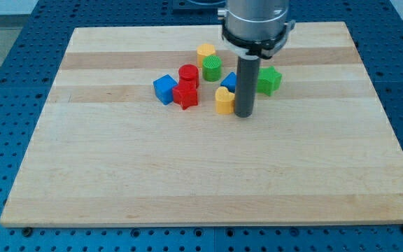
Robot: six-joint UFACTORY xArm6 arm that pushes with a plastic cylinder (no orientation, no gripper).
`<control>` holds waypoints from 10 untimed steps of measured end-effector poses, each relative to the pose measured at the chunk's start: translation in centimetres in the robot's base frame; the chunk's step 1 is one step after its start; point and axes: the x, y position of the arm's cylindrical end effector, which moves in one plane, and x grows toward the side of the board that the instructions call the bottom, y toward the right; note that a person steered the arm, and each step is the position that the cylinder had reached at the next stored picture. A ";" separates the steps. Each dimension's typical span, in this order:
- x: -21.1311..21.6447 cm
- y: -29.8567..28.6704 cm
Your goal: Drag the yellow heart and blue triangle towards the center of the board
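My tip [243, 114] touching yellow heart [224, 101] on its right side; blue triangle [229, 81] just behind, half hidden by rod. No claw fitted, so no jaw state to tell. Risk: heart slips sideways off the rod, or the triangle is left behind.

Count on desk [187, 182]: two yellow, two blue, two red, two green.

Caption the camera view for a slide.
My tip rests just right of the yellow heart, the blue triangle half hidden behind the rod.
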 end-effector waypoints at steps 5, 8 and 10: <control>-2.7 -1.7; -2.3 0.1; -5.5 -0.1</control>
